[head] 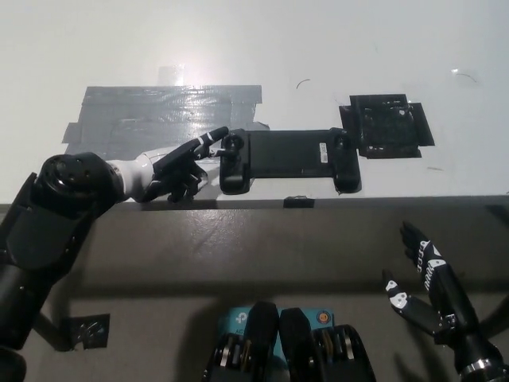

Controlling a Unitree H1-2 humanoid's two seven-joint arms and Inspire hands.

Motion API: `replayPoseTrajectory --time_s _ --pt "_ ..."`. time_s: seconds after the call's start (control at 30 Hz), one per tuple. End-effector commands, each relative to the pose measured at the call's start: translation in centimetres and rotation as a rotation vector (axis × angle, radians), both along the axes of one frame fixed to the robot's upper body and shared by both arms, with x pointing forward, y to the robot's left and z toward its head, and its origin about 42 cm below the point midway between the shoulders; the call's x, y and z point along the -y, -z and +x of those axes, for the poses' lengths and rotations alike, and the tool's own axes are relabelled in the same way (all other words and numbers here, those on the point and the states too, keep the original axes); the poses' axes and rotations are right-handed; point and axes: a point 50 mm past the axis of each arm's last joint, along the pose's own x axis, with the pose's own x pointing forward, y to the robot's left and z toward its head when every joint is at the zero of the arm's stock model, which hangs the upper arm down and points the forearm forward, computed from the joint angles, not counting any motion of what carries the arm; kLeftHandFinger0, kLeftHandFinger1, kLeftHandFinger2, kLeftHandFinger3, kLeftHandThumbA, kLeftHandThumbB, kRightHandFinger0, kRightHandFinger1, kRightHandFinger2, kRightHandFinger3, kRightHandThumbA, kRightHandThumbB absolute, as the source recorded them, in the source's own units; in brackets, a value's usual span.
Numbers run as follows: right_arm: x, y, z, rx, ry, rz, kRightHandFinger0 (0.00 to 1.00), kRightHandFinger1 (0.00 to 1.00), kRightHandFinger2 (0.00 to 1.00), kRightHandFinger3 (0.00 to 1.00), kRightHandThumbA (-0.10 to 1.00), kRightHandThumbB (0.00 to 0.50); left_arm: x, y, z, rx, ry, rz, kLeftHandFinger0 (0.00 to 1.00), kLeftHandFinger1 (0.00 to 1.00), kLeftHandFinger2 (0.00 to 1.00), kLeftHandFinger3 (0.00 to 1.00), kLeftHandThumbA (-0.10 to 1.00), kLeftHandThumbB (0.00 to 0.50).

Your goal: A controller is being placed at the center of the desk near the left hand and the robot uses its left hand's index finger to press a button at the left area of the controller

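The controller (286, 157) lies flat on the white desk (238, 48), close to the desk's near edge and about in the middle of the view. It is black and long, with a grip at each end. Its long side runs from left to right.

The left hand (181, 169) is just to the left of the controller. One finger (208, 140) is stretched out toward the right, and its tip is at the left grip, on or just beside a round control there. I cannot tell if it really presses. The other fingers are curled under the palm and grasp nothing. The hand rests over the near edge of a patch of grey tape (159, 115), which covers the desk to the left of the controller and farther.

A black patch (387, 126) lies on the desk just to the far right of the controller, touching or almost touching its right grip.

The right hand (425, 290) rests low at the right, nearer than the desk edge and well apart from the controller. Its fingers are spread and released, and it holds nothing.
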Motion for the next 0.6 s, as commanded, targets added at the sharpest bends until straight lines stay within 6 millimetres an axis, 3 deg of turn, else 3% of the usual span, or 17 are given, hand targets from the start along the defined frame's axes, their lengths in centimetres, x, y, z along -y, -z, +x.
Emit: replayPoseTrajectory --time_s 0.0,0.17,0.23,0.3,0.4,0.57 --pt "0.1 -1.6 0.6 0.064 0.0 0.005 1.0 1.0 1.0 1.0 0.49 0.21 -0.2 2.5 -0.7 -0.047 0.012 0.04 0.0 0.0 0.08 1.0 1.0 0.464" --pt "0.1 -1.7 0.9 0.076 -0.002 0.001 1.0 1.0 1.0 1.0 0.49 0.21 -0.4 4.0 -1.2 -0.072 0.002 0.035 0.01 0.01 0.23 1.0 1.0 0.432" --pt "0.1 -1.8 1.0 0.074 -0.005 0.009 1.0 1.0 1.0 1.0 0.49 0.214 -0.7 4.9 -1.6 -0.09 -0.006 0.03 0.1 0.0 0.22 1.0 1.0 0.44" --pt "0.2 -1.8 1.1 0.073 -0.004 0.012 1.0 1.0 1.0 1.0 0.49 0.214 -0.8 5.6 -1.9 -0.105 -0.006 0.026 0.12 0.0 0.2 1.0 1.0 0.443" --pt "0.2 -1.9 1.1 0.078 -0.001 0.007 1.0 1.0 1.0 1.0 0.5 0.217 -0.7 6.4 -2.2 -0.132 -0.012 0.018 0.0 0.0 0.19 1.0 1.0 0.458" --pt "0.1 -1.9 1.1 0.08 -0.003 0.013 1.0 1.0 1.0 1.0 0.49 0.213 -0.8 7.9 -2.7 -0.14 -0.013 0.02 0.02 0.0 0.2 1.0 1.0 0.467"
